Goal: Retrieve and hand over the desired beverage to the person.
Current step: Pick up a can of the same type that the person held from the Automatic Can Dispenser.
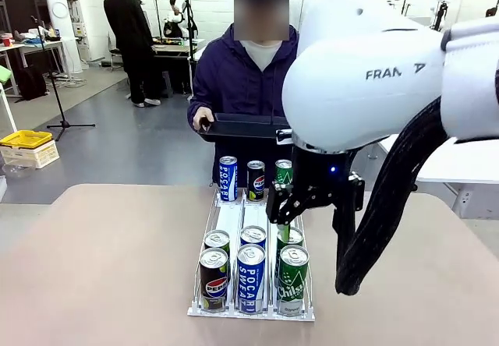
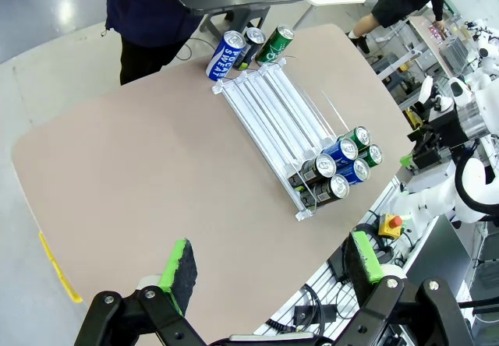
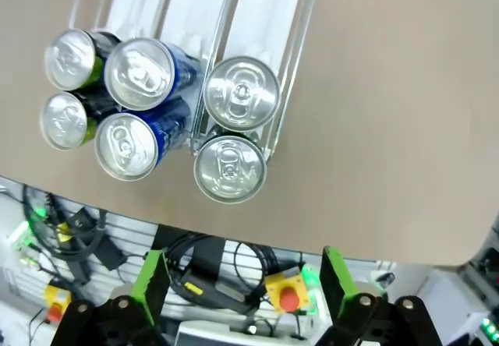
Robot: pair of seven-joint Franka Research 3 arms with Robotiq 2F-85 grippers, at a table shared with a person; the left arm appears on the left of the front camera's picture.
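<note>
Hovering above Pocari Sweat (image 1: 250,278), Pepsi (image 1: 214,277) and Chilsung (image 1: 292,282) cans, right jaws released, left jaws likewise.

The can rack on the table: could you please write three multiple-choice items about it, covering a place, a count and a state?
1. At the rack's near end, the green cans stand in which lane? A) robot's left B) middle C) robot's right
2. How many cans stand at that near end? A) three B) six C) eight
3. The right gripper is: A) open, empty B) shut on a can C) shut, empty
Answers: C, the front view shows them on the right; B, two per lane; A, its fingers stand apart with nothing between.
</note>
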